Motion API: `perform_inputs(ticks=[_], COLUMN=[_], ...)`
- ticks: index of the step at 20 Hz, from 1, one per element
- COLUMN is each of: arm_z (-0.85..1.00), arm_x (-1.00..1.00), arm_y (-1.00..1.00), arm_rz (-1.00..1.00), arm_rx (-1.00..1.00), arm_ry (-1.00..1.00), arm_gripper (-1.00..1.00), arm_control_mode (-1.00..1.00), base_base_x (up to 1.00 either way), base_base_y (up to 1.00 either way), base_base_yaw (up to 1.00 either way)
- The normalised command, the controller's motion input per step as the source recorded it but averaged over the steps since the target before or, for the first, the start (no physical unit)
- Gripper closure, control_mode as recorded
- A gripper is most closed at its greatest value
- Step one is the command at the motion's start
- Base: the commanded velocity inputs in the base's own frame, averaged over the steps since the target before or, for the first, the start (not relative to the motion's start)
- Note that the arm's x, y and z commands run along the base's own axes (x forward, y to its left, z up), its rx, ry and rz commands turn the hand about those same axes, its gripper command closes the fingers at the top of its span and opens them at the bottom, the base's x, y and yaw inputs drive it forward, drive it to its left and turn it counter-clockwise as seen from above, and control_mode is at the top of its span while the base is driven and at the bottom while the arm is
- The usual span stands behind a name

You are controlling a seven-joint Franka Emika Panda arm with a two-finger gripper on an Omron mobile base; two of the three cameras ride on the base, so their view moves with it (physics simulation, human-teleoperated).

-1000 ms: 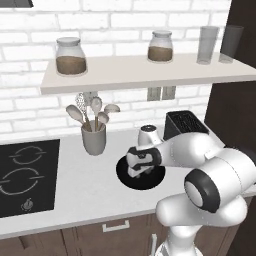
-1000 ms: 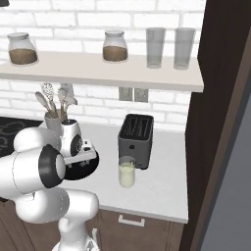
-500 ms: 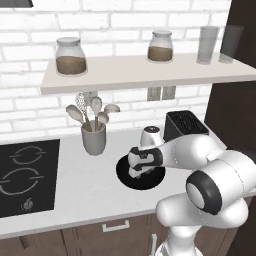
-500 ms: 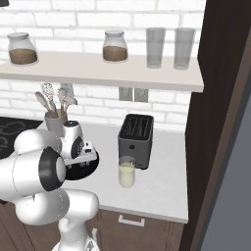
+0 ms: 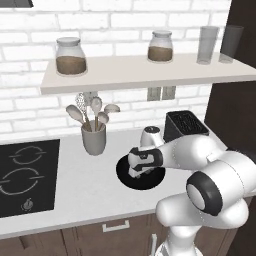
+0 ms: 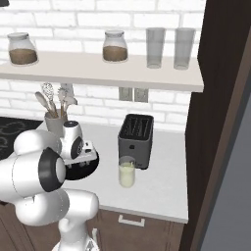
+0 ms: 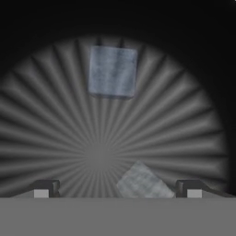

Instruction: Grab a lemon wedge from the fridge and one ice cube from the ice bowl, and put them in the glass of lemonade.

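Down over the ice bowl (image 5: pixel 125 176) is where the gripper (image 7: pixel 117 188) sits right now, pointing straight into it. So this looks like the ice cube step: the hand is lined up to pick, nothing taken yet. Jaws are spread as wide as they go and hold nothing.

Hand view is the useful one. It looks into the bowl's ribbed dark bottom and shows 2 ice cubes: one ice cube (image 7: pixel 112 71) lying further up the picture, well clear of the fingers, and a second, tilted cube (image 7: pixel 144 182) sitting low between the 2 fingertips (image 7: pixel 45 188), a bit closer to the right one. My guess is that the tilted one is the target, so the next move would be to drop a touch, center on it and close. It lies at an angle, so the pads might catch a corner and squirt it out.

Neither base view lets you see the cubes at all, the arm's wrist covers the middle of the bowl. What they do give is the layout: the bowl on the white counter (image 5: pixel 75 200) just beside the grey utensil cup (image 5: pixel 93 139), with the black toaster (image 6: pixel 135 139) off to the side.

Right base view adds the glass of lemonade (image 6: pixel 127 172), standing just in front of the toaster and near the bowl. Short carry once a cube is held.
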Motion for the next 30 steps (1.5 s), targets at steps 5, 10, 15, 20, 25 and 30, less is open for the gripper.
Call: perform_inputs(ticks=[5,10,15,20,25,30], arm_z=[0.00,0.00,0.00,-0.14,-0.05,0.00], arm_x=[0.00,0.00,0.02,0.00,0.00,0.00], arm_y=[0.00,0.00,0.00,0.00,0.00,0.00], arm_rz=[-0.03,0.00,0.00,0.00,0.00,0.00], arm_rx=[0.00,0.00,0.00,0.00,0.00,0.00], arm_ry=[-0.01,0.00,0.00,0.00,0.00,0.00], arm_gripper=[-1.00,-1.00,-1.00,-1.00,-1.00,1.00], arm_control_mode=[-1.00,-1.00,-1.00,-1.00,-1.00,-1.00], base_base_x=[0.00,0.00,0.00,0.00,0.00,0.00], base_base_y=[0.00,0.00,0.00,0.00,0.00,0.00], base_base_yaw=[0.00,0.00,0.00,0.00,0.00,0.00])
